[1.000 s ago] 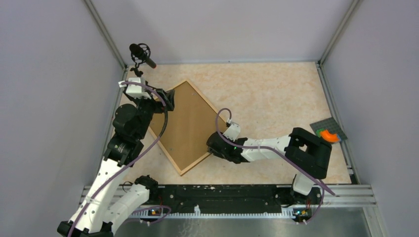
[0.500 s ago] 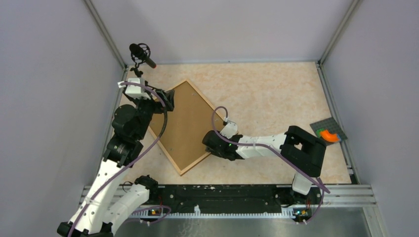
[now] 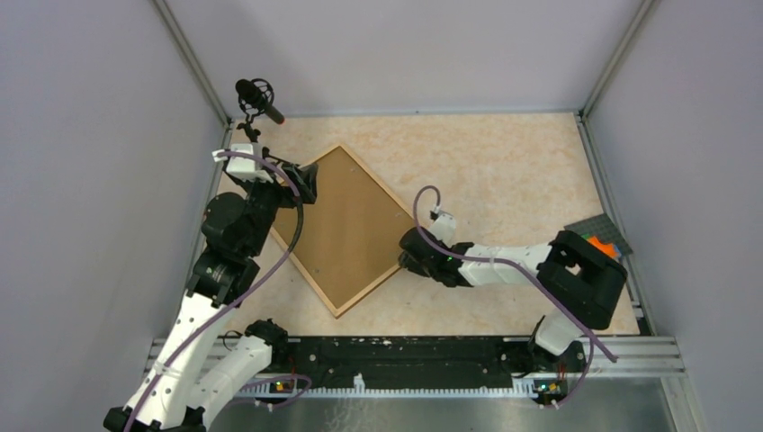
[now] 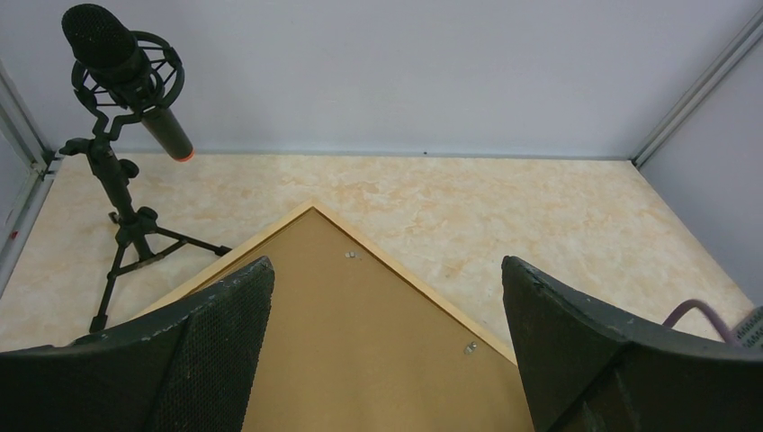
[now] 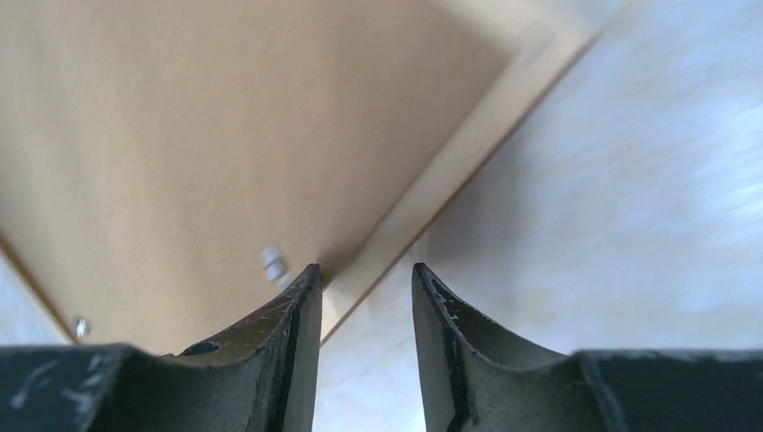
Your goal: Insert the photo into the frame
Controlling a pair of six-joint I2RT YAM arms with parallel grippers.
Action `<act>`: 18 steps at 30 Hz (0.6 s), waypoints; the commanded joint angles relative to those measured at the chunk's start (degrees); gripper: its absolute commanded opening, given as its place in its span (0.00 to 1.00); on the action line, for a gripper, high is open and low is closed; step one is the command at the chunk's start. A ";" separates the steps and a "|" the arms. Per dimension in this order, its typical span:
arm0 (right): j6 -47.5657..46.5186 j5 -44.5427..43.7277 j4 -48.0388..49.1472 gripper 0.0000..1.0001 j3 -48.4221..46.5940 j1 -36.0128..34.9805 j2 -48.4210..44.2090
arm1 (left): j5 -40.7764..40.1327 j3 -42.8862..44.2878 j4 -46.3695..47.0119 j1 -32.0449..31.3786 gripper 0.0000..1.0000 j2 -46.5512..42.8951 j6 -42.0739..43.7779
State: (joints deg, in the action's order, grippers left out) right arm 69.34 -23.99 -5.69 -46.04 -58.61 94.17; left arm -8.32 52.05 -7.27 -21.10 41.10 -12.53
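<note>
The frame (image 3: 373, 180) of light wood lies face down on the table, turned like a diamond, with a brown backing board (image 3: 342, 229) filling its back. The photo is hidden. My left gripper (image 3: 306, 184) hovers over the frame's far left side, wide open with nothing in it; its wrist view shows the frame's rail (image 4: 405, 270) and board (image 4: 360, 342) below. My right gripper (image 3: 405, 258) sits low at the frame's right side. Its jaws stand partly open astride the rail (image 5: 468, 144), the left fingertip (image 5: 301, 297) over the board's edge (image 5: 225, 135).
A black microphone on a small tripod (image 3: 256, 94) stands at the far left corner, close to my left arm (image 4: 121, 63). A grey pad with an orange piece (image 3: 598, 241) lies at the right edge. Small metal tabs (image 5: 273, 263) hold the board. Walls enclose the table.
My right gripper has shifted to the right and its jaws have narrowed. The frame's right side has slid right with it. The left arm has stayed put.
</note>
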 commanded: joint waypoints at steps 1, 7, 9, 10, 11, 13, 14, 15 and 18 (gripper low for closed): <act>-12.38 -6.69 -17.98 0.37 11.30 9.07 -0.66 | 1.07 -0.37 2.59 0.19 0.99 -0.51 -0.91; -18.28 -9.29 -17.87 0.42 11.66 13.30 -9.05 | 2.08 -0.71 2.87 0.19 0.99 0.82 -1.38; -19.92 -10.00 -18.53 0.43 10.90 14.09 -11.82 | 2.79 -0.79 2.85 0.26 0.99 1.80 -1.73; -21.80 -7.98 -17.07 0.45 10.81 14.25 -13.40 | 3.28 -0.80 2.87 0.26 0.99 2.38 -2.04; -24.10 -5.01 -14.82 0.48 11.04 14.30 -15.11 | 3.94 -0.81 2.92 0.25 0.99 3.19 -2.25; -26.56 4.21 -9.41 0.53 11.71 14.38 -17.84 | 5.18 -0.69 2.79 0.31 0.99 4.63 -2.76; -27.45 7.93 -6.68 0.54 11.79 14.43 -18.62 | 5.64 -0.60 2.64 0.28 0.99 5.21 -2.94; -28.02 10.98 -4.97 0.55 11.66 14.42 -19.13 | 5.94 -0.43 2.55 0.32 0.99 5.74 -3.16; -25.35 14.35 -2.01 0.55 10.82 14.42 -18.32 | 6.45 -0.50 2.56 0.52 0.99 6.39 -3.50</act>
State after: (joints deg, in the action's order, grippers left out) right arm 45.43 -19.35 -13.56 -34.26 -44.53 76.66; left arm -3.92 51.83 -7.01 -21.06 47.27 -14.87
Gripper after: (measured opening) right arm 0.550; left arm 0.987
